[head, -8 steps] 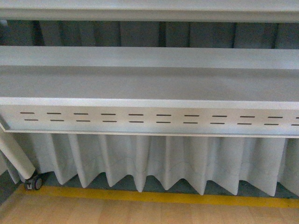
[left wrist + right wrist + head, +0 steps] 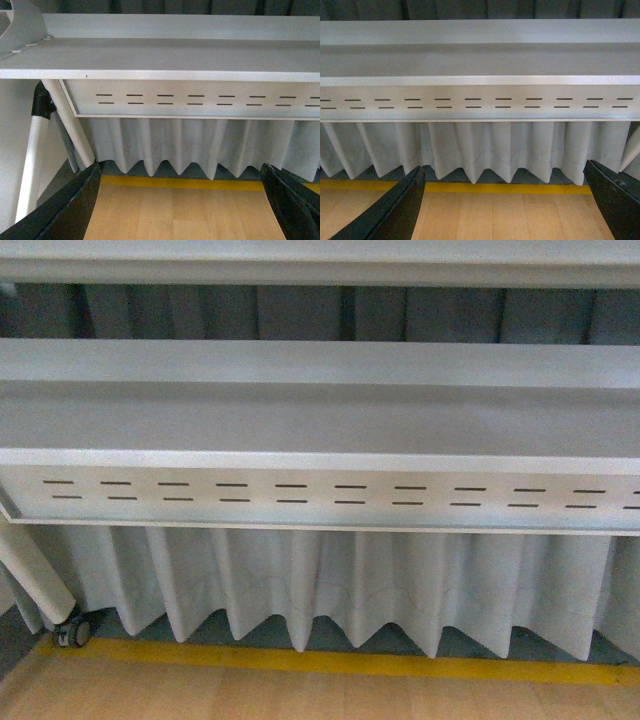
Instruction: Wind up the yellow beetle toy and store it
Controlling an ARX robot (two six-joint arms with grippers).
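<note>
1. The left tool (image 2: 181,172) is open: its two black fingers (image 2: 65,210) stand wide apart and grip nothing.
2. The right tool (image 2: 505,167) is open in the same way, with its two dark fingers far from each other and no object held.
3. Beyond both tools lies a light wooden floor (image 2: 180,215), and a yellow line (image 2: 190,183) runs across it.
4. Just behind the line hangs a white pleated cloth (image 2: 485,145), which comes down from under a grey desk (image 2: 480,60).
5. The front panel (image 2: 320,495) of the desk carries two rows of short dark slots.
6. In the front view the desk fills the picture from 9 over 12 to 3 o'clock, the cloth hangs below it, and the yellow line crosses at 6 o'clock.
7. At 8 o'clock in that view a slanted white leg (image 2: 35,575) ends beside a small black wheel (image 2: 75,632) on the floor.
8. The yellow beetle toy shows in none of the three views, so I cannot tell its place.
</note>
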